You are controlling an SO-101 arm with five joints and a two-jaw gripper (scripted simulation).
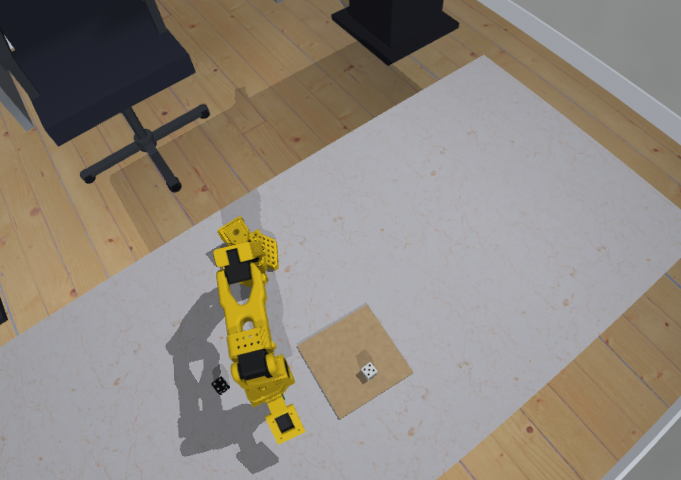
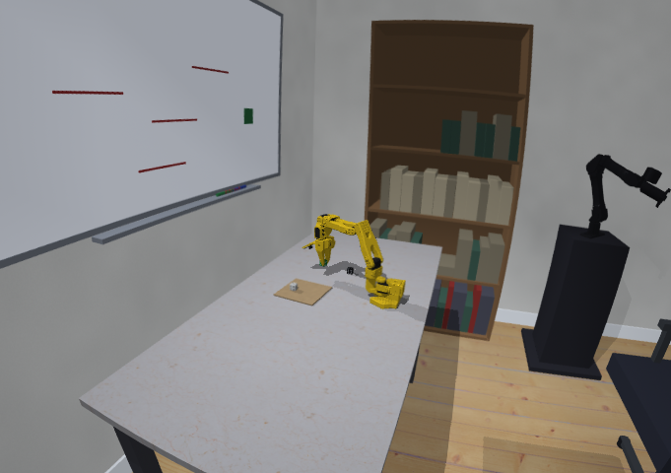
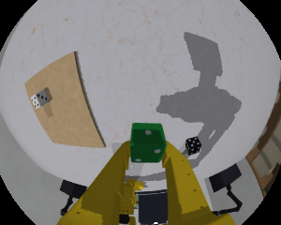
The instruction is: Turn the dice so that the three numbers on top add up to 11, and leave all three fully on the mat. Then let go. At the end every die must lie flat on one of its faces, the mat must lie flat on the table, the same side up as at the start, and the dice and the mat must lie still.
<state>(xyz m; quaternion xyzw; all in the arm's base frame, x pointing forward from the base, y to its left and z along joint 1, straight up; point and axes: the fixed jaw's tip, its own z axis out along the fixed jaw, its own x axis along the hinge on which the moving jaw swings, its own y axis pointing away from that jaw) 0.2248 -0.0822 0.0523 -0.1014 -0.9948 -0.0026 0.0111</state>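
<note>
Green die (image 3: 148, 142): gripped between the fingers of the claw (image 2: 323, 262) (image 3: 147, 149), near the surface's (image 1: 465, 226) (image 2: 269, 357) long edge opposite the arm's base. Presumed light, stiff, not fragile; smooth faces may slip or twist if pinched near an edge. Best taken by two opposite side faces, at mid-height, pads flat.

White die (image 1: 368, 370) (image 2: 294, 286) (image 3: 41, 97): on the tan mat (image 1: 329, 350) (image 2: 307, 296) (image 3: 67, 108), five uppermost; same handling expected.

Black die (image 1: 220, 385) (image 2: 350, 270) (image 3: 193, 145): off the mat, on the far side of the arm from it; to be gripped likewise. Mat: thin, easily nudged, so best left untouched.
</note>
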